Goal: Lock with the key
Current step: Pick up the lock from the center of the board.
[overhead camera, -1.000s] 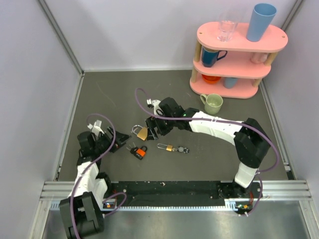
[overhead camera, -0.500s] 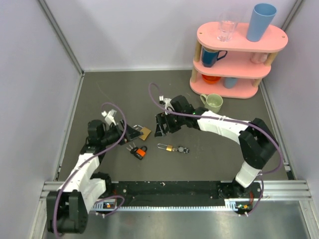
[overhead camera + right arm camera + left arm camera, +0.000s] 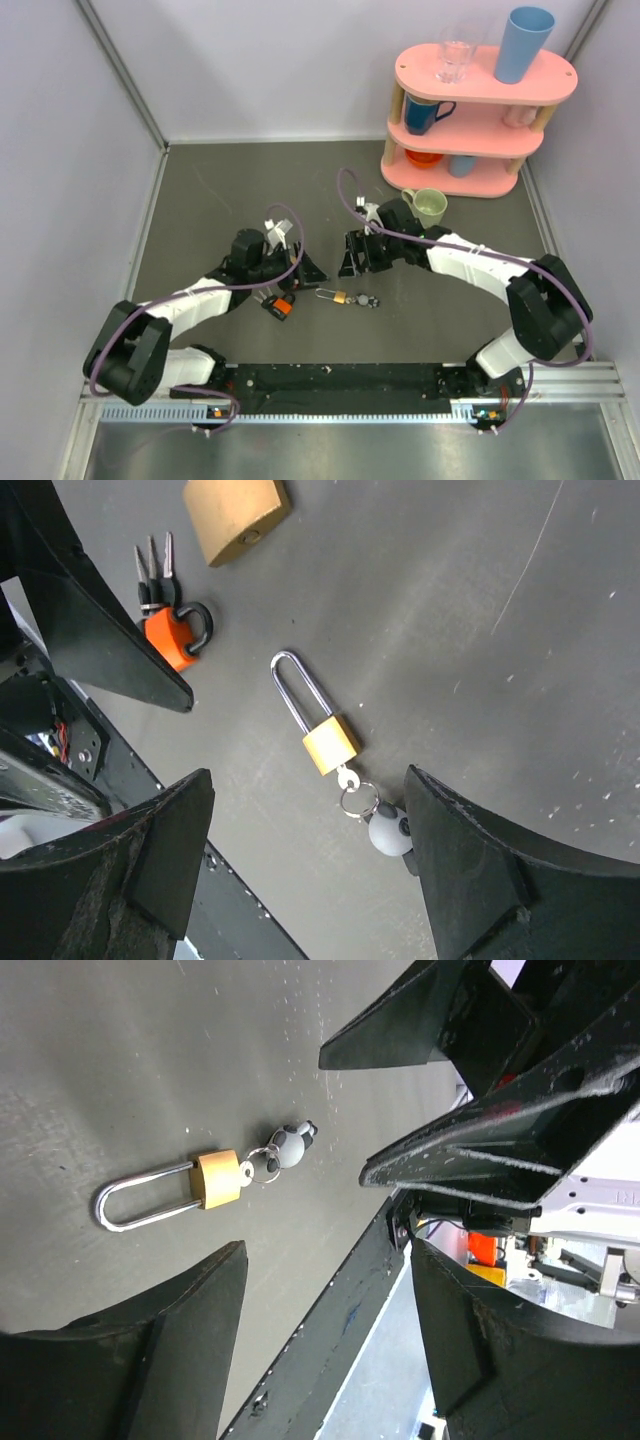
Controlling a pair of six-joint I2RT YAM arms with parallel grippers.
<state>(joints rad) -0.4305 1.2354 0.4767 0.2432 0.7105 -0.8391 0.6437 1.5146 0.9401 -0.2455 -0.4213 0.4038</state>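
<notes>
Top cam: left gripper point(image 3: 306, 268) and right gripper point(image 3: 354, 262) face each other near ctr of the dark grey tabletop point(image 3: 200, 190), a gap btwn them. Orange-and-black padlock point(image 3: 281, 306) lies just on the near side of the left gripper. A small brass padlock w/ long silver shackle point(image 3: 334, 296) lies just right of it, w/ a round grey-white charm point(image 3: 369, 300) at its far end. Pink three-tier shelf point(image 3: 480, 95) and pale green mug point(image 3: 428, 208) stand at far right. Left wrist cam: left gripper's jaws spread wide, only bare table btwn them; small brass padlock lies ahead. Right wrist cam: right gripper's jaws also spread, holding nothing, w/ the small brass padlock just ahead. The thin silver key point(image 3: 153, 558), one of a bunch of three, lies flat on the table against the orange-and-black padlock, near a large brass padlock point(image 3: 235, 515), clear of both grippers.
</notes>
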